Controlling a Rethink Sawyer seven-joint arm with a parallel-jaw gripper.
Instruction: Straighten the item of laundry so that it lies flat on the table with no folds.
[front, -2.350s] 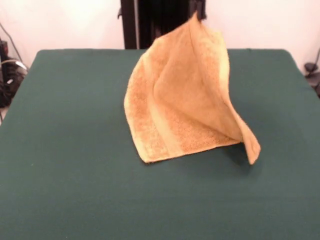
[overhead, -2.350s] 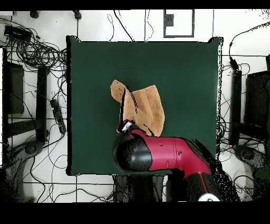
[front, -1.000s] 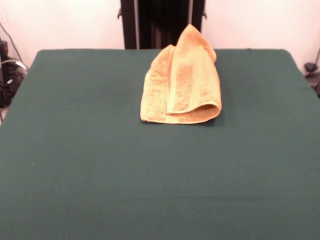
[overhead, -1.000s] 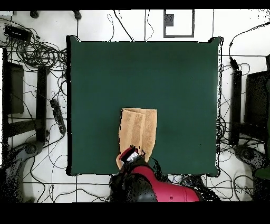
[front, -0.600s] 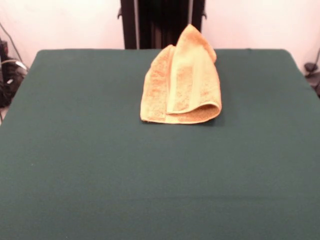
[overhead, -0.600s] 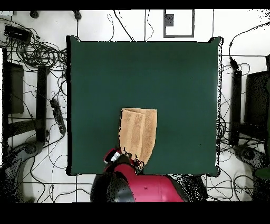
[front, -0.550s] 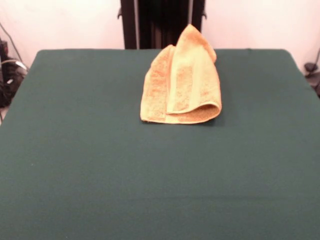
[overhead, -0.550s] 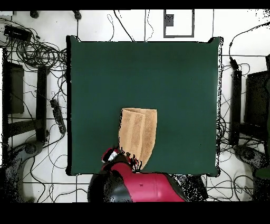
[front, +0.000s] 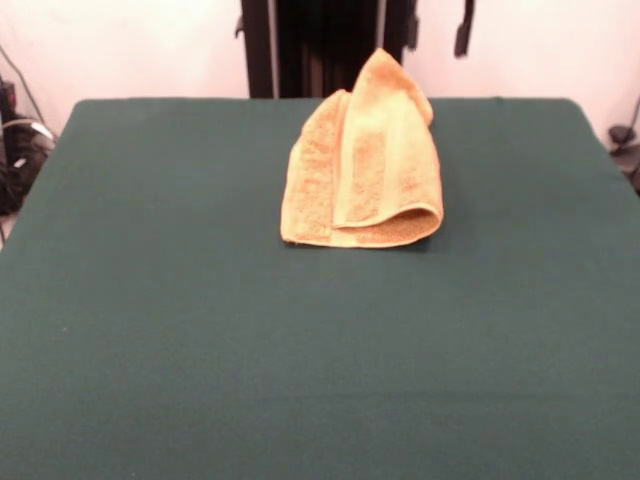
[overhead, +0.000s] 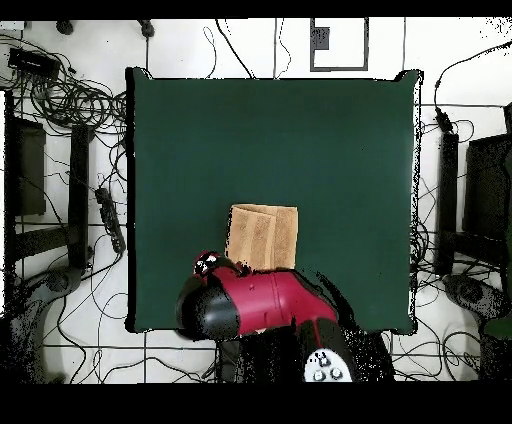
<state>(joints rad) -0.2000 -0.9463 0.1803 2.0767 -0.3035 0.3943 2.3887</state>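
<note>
Washcloth (front: 365, 165) lies folded over itself on the far middle of the table (front: 200, 330), its near fold rolled, its far corner peaked. The gripper (front: 437, 28) hangs beyond it, apart; it is open.

Overhead, the arm (overhead: 262, 303) covers the washcloth's (overhead: 262, 236) nearer end.

Lighting's pretty even and bright, looks like soft light from overhead, no glare anywhere. The green table (front: 150, 330) reads matte, a touch darker toward the near edge in the front view. The cloth (front: 365, 165) throws only a thin soft shadow along its near right side. The white wall behind is close to blown out. Everything's a bit soft, especially the cloth's texture.
</note>
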